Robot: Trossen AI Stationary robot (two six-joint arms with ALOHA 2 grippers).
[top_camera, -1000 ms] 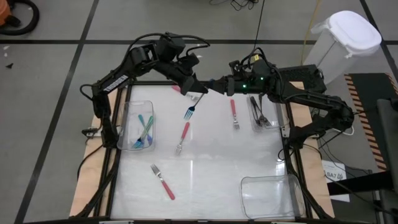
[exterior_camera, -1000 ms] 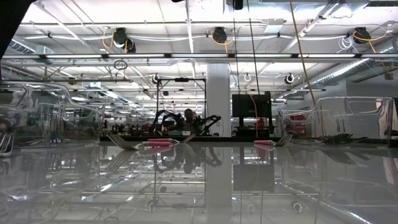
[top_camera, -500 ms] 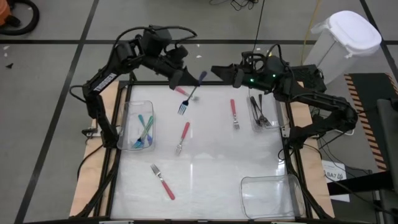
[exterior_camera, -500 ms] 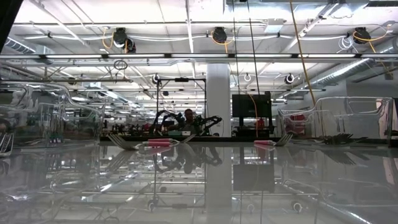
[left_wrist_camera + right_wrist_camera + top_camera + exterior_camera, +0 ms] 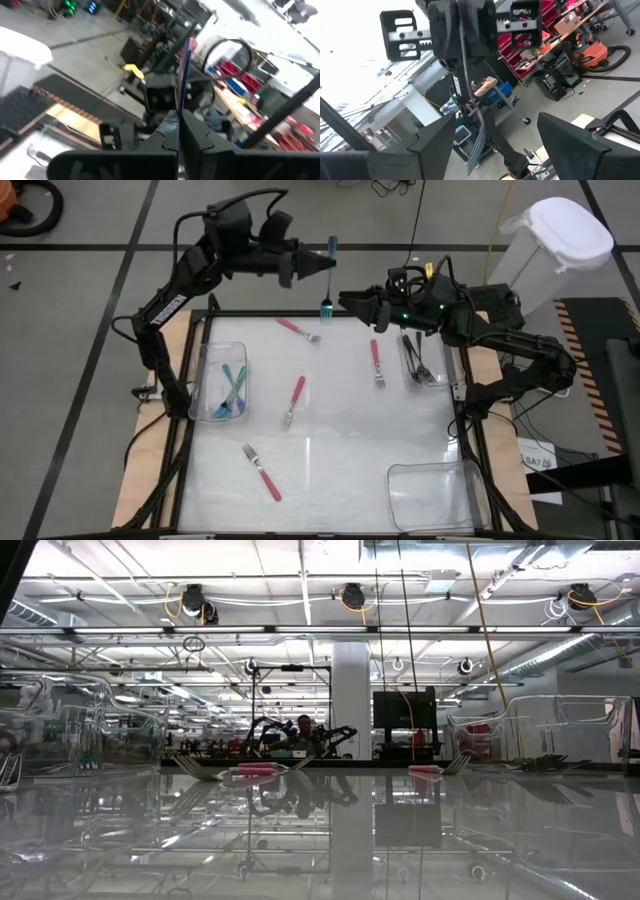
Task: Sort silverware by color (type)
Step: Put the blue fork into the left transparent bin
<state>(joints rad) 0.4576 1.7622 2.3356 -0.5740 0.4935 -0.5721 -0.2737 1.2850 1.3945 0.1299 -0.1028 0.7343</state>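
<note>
Your left gripper has its fingers clamped on the blue-handled fork, tines hanging below them, above the worktop's far edge. Your right gripper sits just beside it, fingers wide apart, empty.

White table: pink forks, three clear bins.
</note>
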